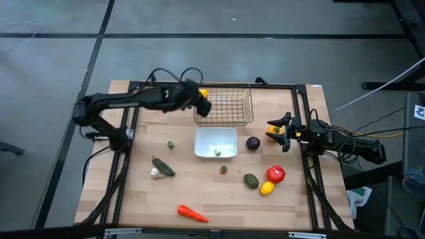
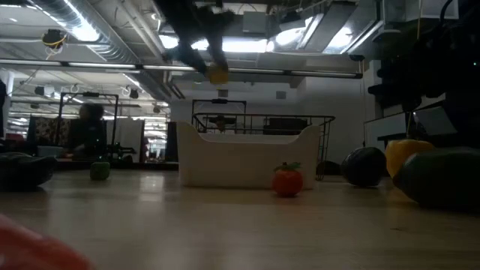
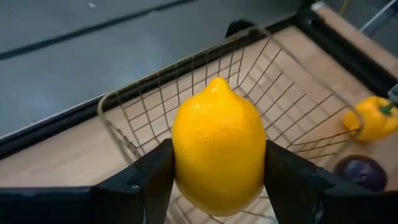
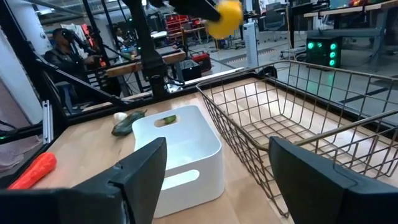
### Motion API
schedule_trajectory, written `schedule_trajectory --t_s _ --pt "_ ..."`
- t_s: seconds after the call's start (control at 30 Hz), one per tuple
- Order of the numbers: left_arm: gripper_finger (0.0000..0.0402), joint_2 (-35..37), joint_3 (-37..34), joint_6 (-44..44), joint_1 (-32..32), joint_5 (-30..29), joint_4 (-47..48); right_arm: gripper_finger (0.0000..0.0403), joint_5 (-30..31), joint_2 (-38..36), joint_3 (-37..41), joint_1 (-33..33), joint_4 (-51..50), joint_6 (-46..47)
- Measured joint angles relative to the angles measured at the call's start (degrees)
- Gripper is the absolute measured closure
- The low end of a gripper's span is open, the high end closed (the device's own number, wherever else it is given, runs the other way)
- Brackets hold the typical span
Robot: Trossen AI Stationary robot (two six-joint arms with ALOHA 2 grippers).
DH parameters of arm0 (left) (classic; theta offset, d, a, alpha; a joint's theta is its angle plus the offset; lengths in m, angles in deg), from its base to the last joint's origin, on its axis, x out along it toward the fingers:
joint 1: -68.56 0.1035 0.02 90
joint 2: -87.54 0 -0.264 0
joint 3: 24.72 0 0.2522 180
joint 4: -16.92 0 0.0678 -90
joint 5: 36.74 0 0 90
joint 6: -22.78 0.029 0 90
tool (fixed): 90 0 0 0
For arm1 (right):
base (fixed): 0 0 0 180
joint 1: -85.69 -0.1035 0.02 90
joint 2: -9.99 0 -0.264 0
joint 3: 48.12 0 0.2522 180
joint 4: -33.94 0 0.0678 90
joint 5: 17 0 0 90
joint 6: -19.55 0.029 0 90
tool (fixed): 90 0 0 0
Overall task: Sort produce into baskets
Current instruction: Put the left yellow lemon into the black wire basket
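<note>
My left gripper point(image 1: 200, 101) is shut on a yellow lemon point(image 3: 217, 146) above the left end of the wire mesh basket point(image 1: 226, 106). The white tray point(image 1: 216, 135) stands in front of the basket with a small green piece point(image 1: 217, 153) in it. My right gripper point(image 1: 277, 131) is open and empty at the table's right side, pointing toward the basket point(image 4: 298, 118) and tray point(image 4: 180, 149). A yellow pepper point(image 3: 373, 118) and the purple ball point(image 1: 253, 142) lie on the table close to it. My left gripper pinches the lemon's two long sides point(image 3: 180, 155) between its two fingers point(image 3: 152, 177), the lemon's pointed tip facing away from the wrist. The arm reaches in from the table's left. The lemon is lifted clear, high above the basket's rim point(image 2: 218, 73).
On the table lie a red tomato point(image 1: 276, 174), a second lemon point(image 1: 266, 188), an avocado point(image 1: 250, 180), a small reddish piece point(image 1: 224, 169), a carrot point(image 1: 191, 212), a green pepper point(image 1: 163, 166), garlic point(image 1: 155, 173) and a small green piece point(image 1: 171, 144).
</note>
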Motion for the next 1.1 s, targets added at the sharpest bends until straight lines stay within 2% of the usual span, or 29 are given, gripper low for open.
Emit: schedule_trajectory --t_s 0.17,0.37,0.7,1.1 --pt "0.019 -6.2 0.0 3.5 5.8 9.1 -4.9 0.0123 0.0 0.0 0.0 0.0 0.0 0.0" --pt "0.019 -14.2 0.0 5.6 8.6 13.1 -11.3 0.0123 0.1 0.0 0.0 0.0 0.0 0.0" --pt "0.019 -21.5 0.0 7.5 9.5 14.4 -16.0 0.0123 0.2 0.0 0.0 0.0 0.1 0.0" --pt "0.019 -22.4 0.0 7.0 9.5 14.4 -16.1 0.0123 0.2 0.0 0.0 0.0 0.1 0.0"
